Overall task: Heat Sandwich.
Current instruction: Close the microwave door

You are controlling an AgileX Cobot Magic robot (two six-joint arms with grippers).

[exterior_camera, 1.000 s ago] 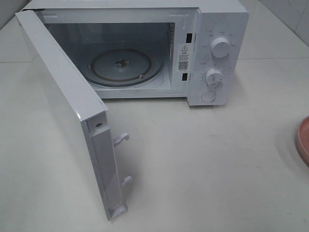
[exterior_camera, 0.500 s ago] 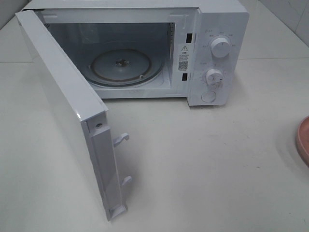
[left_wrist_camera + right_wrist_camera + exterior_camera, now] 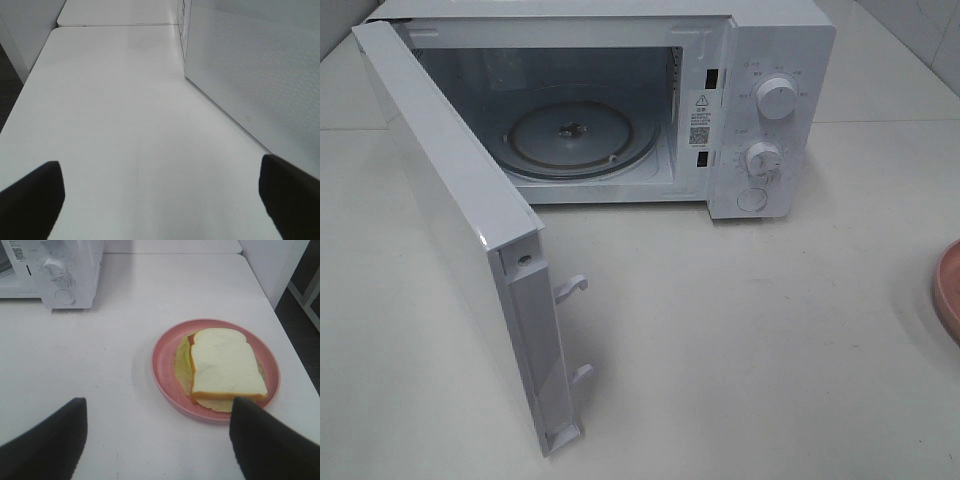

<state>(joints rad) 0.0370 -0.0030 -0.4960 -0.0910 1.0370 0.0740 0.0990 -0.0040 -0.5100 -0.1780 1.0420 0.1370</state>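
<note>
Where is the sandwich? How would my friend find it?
Start at the white microwave with its door open on the white table. To its right sits a round pink plate. The sandwich lies on it: square white bread, tan crust, yellow-green filling peeking out, the only food around.

A white sticker [image 3: 701, 116] is showing on the microwave [image 3: 775, 40] frame beside the cavity — it is carrying a warning triangle, a QR code and lines of print too small to read. Tiny markings are ringing the two knobs [image 3: 777, 98] — none is coming through legibly.
</note>
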